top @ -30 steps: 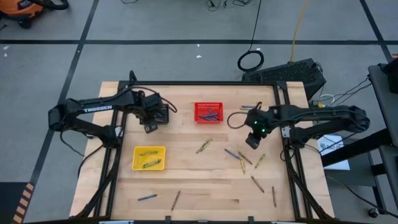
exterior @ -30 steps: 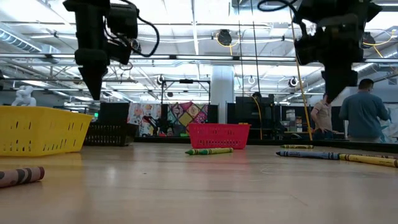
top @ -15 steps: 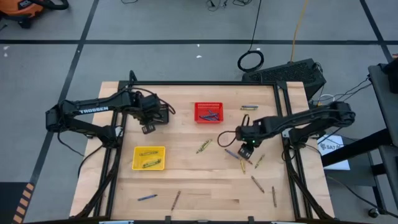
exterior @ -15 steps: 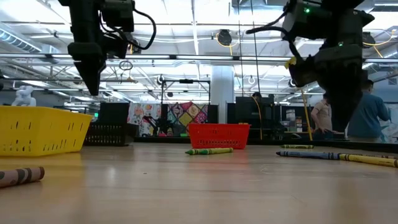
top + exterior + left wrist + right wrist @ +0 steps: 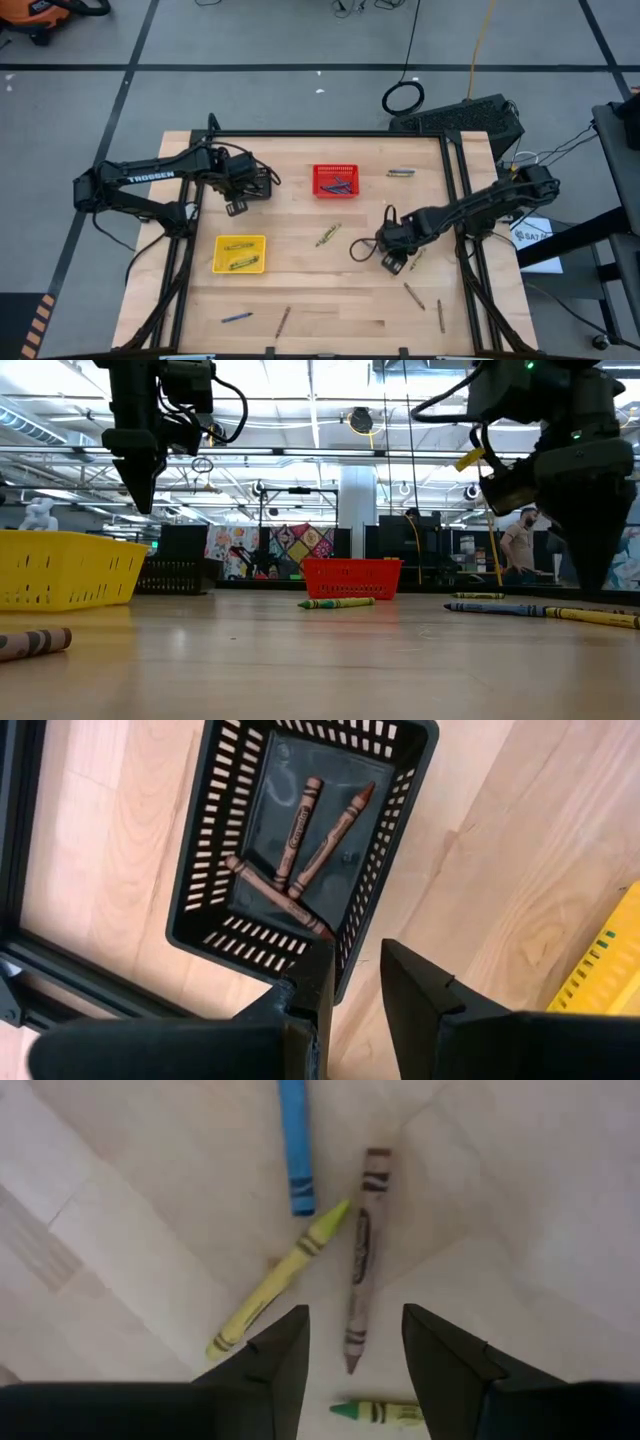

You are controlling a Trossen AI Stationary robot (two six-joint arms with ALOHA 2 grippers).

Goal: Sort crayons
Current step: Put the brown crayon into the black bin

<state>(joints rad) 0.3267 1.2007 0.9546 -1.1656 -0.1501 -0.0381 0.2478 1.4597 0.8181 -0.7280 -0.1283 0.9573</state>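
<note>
The right gripper hangs low over a cluster of crayons at about four o'clock on the tabletop, its fingers part open and empty, straddling the lower end of a brown crayon. A yellow-green crayon lies just beside it, its tip almost touching, and a blue crayon sits just past both. The likely trouble is crowding: if the gripper comes down slightly off line, a finger could land on the yellow-green one and either knock it away or pinch two colours together. The left gripper waits at ten o'clock above the near edge of the black basket, part open and holding nothing. Three brown crayons already lie in that basket; the red basket and yellow basket also hold some, and other crayons lie scattered toward five and six o'clock.
</note>
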